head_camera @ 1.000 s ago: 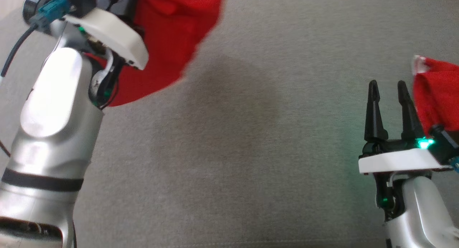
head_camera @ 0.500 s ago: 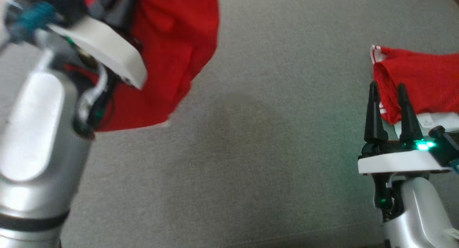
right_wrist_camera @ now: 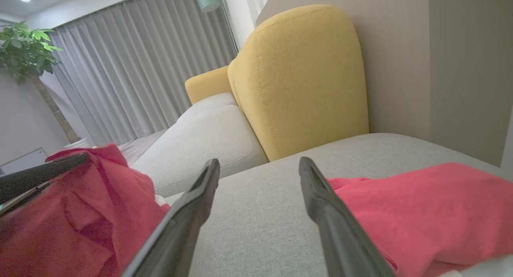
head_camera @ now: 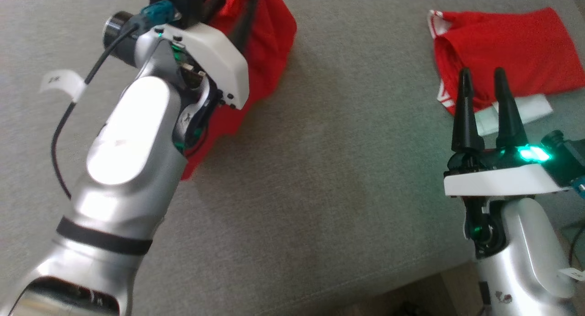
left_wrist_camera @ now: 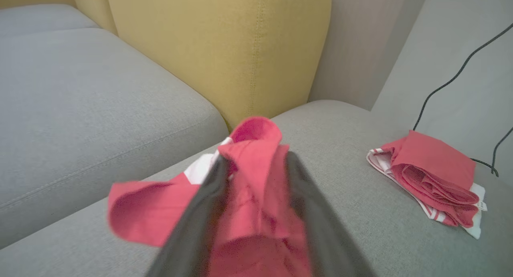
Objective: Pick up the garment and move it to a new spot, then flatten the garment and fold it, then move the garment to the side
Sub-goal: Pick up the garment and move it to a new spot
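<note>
**Grey sofa seat: garment at its far left edge, set-down in hand**

A grey sofa seat cushion [head_camera: 320, 169] is seen, backed by a yellow back cushion [left_wrist_camera: 216, 48]. The red garment [head_camera: 269, 46] is bunched toward the cushion's far left edge. Part of it is draped on the fabric and part is gathered between the fingers of the left gripper [left_wrist_camera: 256, 160]. Those jaws are seen partly apart around the cloth; whether it is pinched or let go cannot be told. The right gripper [head_camera: 482, 73] is held wide and empty near the cushion's right edge, just beside a folded red garment [head_camera: 512, 41] at the far right corner. The step is judged to be the setting-down at a new spot. It would be best done with the cloth released low, the fingers drawn clear without snagging, and room left toward the middle for flattening.
</note>
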{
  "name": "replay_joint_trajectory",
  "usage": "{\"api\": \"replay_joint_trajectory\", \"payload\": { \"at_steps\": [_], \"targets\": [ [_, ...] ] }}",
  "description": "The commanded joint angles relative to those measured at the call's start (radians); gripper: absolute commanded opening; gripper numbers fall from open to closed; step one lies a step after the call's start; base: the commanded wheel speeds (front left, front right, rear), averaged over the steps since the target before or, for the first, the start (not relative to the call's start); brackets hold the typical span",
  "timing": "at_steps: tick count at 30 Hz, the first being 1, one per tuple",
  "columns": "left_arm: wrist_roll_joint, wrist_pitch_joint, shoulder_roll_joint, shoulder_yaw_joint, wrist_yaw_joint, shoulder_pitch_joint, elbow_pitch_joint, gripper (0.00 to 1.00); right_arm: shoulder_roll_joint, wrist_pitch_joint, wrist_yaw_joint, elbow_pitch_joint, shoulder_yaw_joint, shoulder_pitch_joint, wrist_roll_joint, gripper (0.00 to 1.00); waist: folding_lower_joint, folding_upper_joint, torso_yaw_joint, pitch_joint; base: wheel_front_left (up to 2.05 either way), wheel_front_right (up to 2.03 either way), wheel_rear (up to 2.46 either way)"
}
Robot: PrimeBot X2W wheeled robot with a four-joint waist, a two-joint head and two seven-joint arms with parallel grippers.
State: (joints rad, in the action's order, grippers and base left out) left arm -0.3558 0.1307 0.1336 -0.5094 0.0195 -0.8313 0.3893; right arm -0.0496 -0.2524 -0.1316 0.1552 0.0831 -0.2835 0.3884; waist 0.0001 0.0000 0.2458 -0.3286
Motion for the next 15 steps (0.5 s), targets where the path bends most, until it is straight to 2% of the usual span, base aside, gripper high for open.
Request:
{"api": "replay_joint_trajectory", "payload": {
  "at_steps": [1, 4, 8, 15],
  "targets": [
    [-0.003, -0.009, 0.016, 0.029, 0.009, -0.056, -0.015, 1.0, -0.001, -0.009, 0.001, -0.033, 0.022, -0.028, 0.007, 1.0, -0.0001, 0.0, 0.026, -0.022, 0.0, 0.0, 0.0],
    [-0.014, -0.076, 0.01, 0.055, 0.009, -0.093, 0.045, 1.0, -0.001, -0.009, 0.001, -0.031, 0.018, -0.029, 0.009, 1.0, -0.0001, 0.0, 0.027, -0.022, 0.0, 0.0, 0.0],
    [-0.021, -0.152, 0.032, 0.087, 0.014, -0.121, 0.09, 1.0, -0.001, -0.009, 0.001, -0.023, 0.002, -0.016, -0.004, 1.0, -0.0001, 0.0, -0.007, -0.004, 0.0, 0.0, 0.0],
    [-0.065, -0.278, 0.106, 0.164, 0.023, -0.061, 0.082, 1.0, -0.001, -0.009, 0.001, 0.002, -0.015, 0.01, -0.066, 1.0, -0.0001, 0.0, -0.146, 0.067, 0.0, 0.0, 0.0]
  ]
}}
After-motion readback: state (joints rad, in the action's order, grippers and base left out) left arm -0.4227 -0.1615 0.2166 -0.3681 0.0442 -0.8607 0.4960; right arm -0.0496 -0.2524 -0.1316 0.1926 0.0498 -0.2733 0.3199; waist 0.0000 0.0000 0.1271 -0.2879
